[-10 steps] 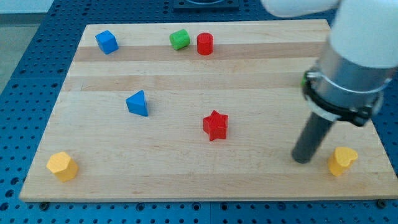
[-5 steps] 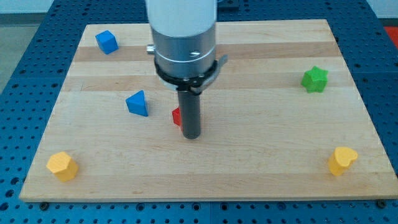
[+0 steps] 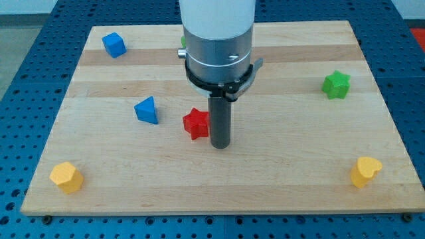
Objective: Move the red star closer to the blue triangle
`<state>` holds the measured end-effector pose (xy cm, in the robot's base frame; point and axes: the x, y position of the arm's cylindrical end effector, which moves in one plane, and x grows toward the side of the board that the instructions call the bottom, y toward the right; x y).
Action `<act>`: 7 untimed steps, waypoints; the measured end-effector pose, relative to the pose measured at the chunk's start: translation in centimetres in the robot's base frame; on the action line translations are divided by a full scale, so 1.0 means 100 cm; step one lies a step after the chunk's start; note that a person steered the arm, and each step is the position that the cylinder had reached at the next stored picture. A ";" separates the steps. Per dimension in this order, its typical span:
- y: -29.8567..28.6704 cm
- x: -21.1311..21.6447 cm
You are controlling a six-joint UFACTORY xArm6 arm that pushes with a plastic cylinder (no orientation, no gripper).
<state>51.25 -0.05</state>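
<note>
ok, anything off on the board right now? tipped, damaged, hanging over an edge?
Nothing stands out. The red star sits flat, with my tip just on its view-right side and the blue triangle to its view-left. All visible blocks lie fully on the wooden board; the arm hides part of the top edge.

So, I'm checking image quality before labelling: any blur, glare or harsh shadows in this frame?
Camera view: sharp throughout; my tip and the red star just to its left have crisp edges. Lighting is even and soft, with only faint shadows under the blue triangle and other blocks. There is no strong glare on the wooden board.
</note>
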 end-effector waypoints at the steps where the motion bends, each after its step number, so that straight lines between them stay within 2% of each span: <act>1: 0.025 0.000; 4: 0.020 -0.011; 5: -0.007 -0.028; 7: -0.041 -0.020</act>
